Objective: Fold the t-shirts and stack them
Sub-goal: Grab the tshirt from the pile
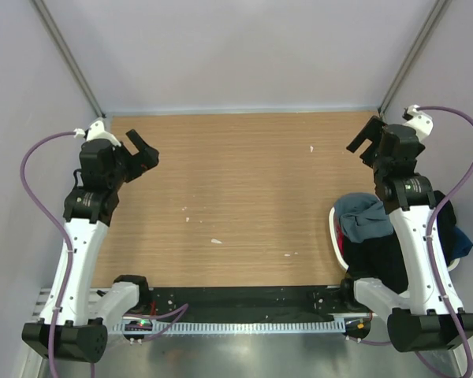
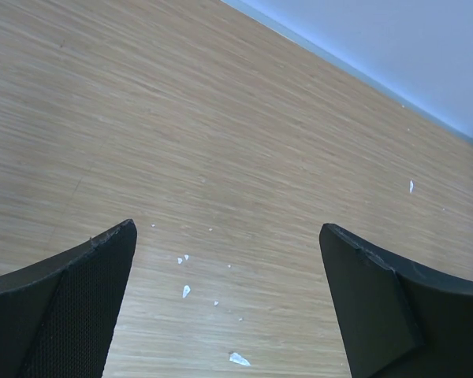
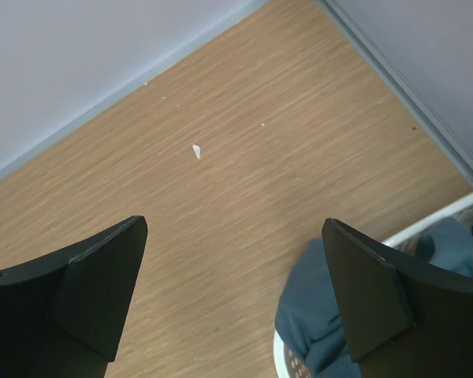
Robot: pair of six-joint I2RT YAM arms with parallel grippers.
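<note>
A slate blue-grey t-shirt (image 1: 361, 214) lies crumpled on top of a pile in a white laundry basket (image 1: 337, 236) at the table's right edge; it also shows in the right wrist view (image 3: 315, 311), hanging over the basket rim (image 3: 430, 222). Black (image 1: 378, 256), red (image 1: 348, 231) and blue (image 1: 460, 242) shirts lie beneath it. My left gripper (image 1: 142, 151) is open and empty, raised over the far left of the table. My right gripper (image 1: 364, 138) is open and empty, raised over the far right, beyond the basket.
The wooden table (image 1: 236, 197) carries small white scraps (image 1: 216, 241), also in the left wrist view (image 2: 186, 291). Grey walls with metal posts (image 1: 67, 55) enclose the back and sides. A black rail (image 1: 244, 299) runs along the near edge.
</note>
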